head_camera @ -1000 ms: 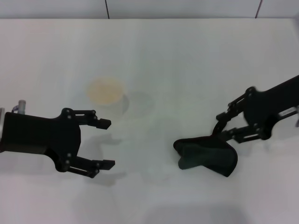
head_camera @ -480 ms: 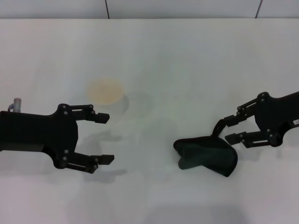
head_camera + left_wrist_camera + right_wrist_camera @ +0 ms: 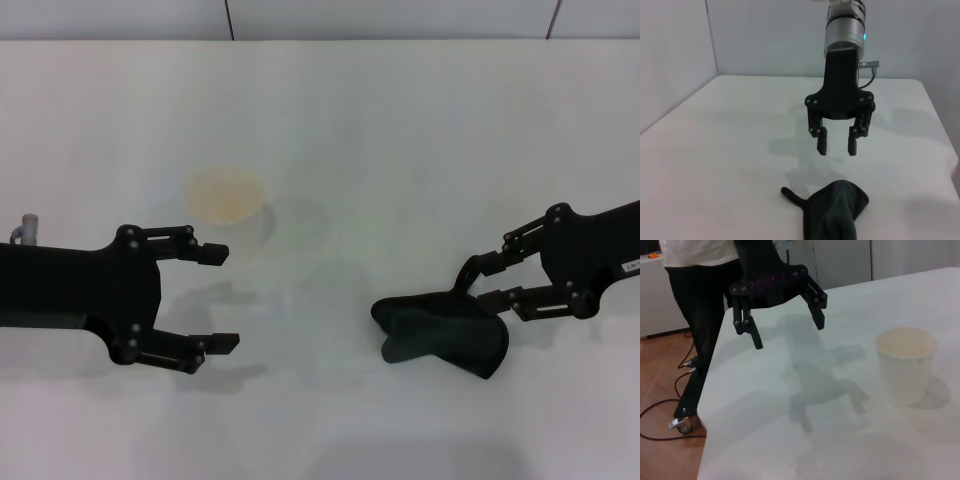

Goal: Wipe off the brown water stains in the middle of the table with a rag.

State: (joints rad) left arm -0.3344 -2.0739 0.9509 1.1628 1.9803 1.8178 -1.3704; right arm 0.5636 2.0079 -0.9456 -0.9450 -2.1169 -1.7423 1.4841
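Head view: crumpled soft dark rag (image 3: 440, 335) (irregular folds) on smooth white table (image 3: 400, 130).

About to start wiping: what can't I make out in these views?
No brown water stains discernible on the table in any view.
Rag: cut off by the left wrist view's edge.
Right gripper, jaws open: contact with the rag unclear in head view.
Cup: contents hidden by its wall, right wrist view.

Lab-like room: white table (image 3: 765, 430), bystander (image 3: 700, 285), floor cables (image 3: 660, 420).
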